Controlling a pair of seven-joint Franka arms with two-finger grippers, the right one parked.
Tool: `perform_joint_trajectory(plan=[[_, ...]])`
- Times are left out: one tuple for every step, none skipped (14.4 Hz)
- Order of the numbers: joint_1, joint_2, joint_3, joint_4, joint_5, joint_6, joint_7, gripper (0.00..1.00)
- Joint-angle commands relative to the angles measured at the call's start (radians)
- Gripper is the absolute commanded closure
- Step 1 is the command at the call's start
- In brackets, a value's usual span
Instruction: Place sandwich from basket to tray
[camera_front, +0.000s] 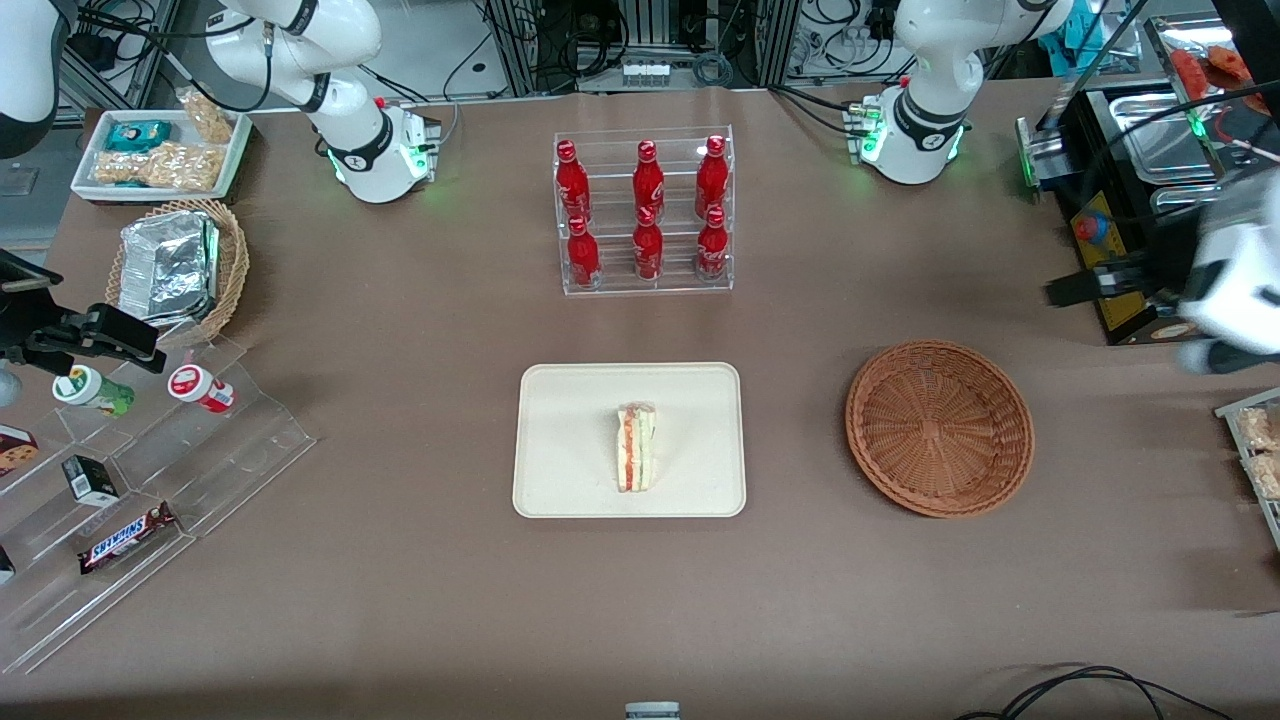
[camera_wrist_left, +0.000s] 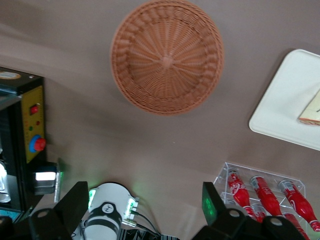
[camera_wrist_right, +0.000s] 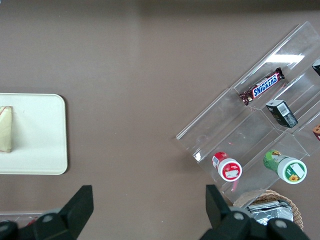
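Brown tabletop: sandwich (camera_front: 636, 447) on tray (camera_front: 560, 470), basket (camera_front: 939, 427) bare, pincer (camera_wrist_left: 142, 207) open above.

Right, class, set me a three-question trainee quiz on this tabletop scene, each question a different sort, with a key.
1. True or false: the sandwich lies in the basket.
2. Multiple choice: the gripper is A) shut on the sandwich, B) open with nothing between its fingers, C) resting on the tray.
3. How many red bottles stand in the clear rack?

Key: 1 false, it lies on the tray. 2 B, high above the table by the basket, toward the working arm's end. 3 six.
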Motion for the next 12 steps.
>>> perform_joint_trajectory(plan=[[0.017, -0.107, -0.007, -0.163, 0.062, 0.078, 0.049, 0.00], [-0.003, -0.175, 0.027, -0.261, 0.072, 0.154, 0.078, 0.00], [-0.059, -0.231, 0.091, -0.326, 0.063, 0.193, 0.093, 0.00], [-0.090, -0.256, 0.119, -0.345, 0.075, 0.192, 0.112, 0.00], [-0.091, -0.261, 0.119, -0.342, 0.072, 0.190, 0.133, 0.00], [-0.089, -0.264, 0.116, -0.325, 0.063, 0.190, 0.153, 0.00], [-0.089, -0.255, 0.116, -0.284, 0.058, 0.192, 0.165, 0.00], [-0.092, -0.240, 0.116, -0.243, 0.058, 0.195, 0.169, 0.00], [-0.092, -0.235, 0.110, -0.232, 0.068, 0.193, 0.175, 0.00], [-0.086, -0.241, 0.079, -0.233, 0.073, 0.196, 0.170, 0.00], [-0.031, -0.249, 0.032, -0.236, 0.073, 0.190, 0.169, 0.00], [0.039, -0.249, -0.038, -0.238, 0.073, 0.189, 0.161, 0.00]])
